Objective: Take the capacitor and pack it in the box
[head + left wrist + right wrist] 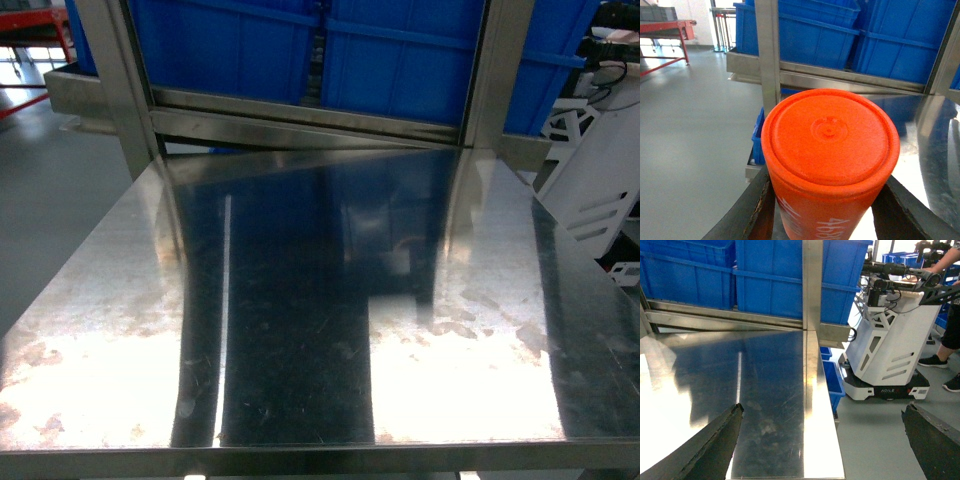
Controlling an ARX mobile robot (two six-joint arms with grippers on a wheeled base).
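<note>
Between left fingers [747, 212], orange capacitor [830, 160] (gripped), blue bins [400, 60] behind

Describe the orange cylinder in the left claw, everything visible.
The orange cylinder fills the left wrist view: matte orange-red plastic by its look, round flat end cap with a raised rim and a small moulded nub at centre, pale printed characters on its side. It sits between the left claw's two dark fingers, which press its sides. The head view doesn't show it.
</note>
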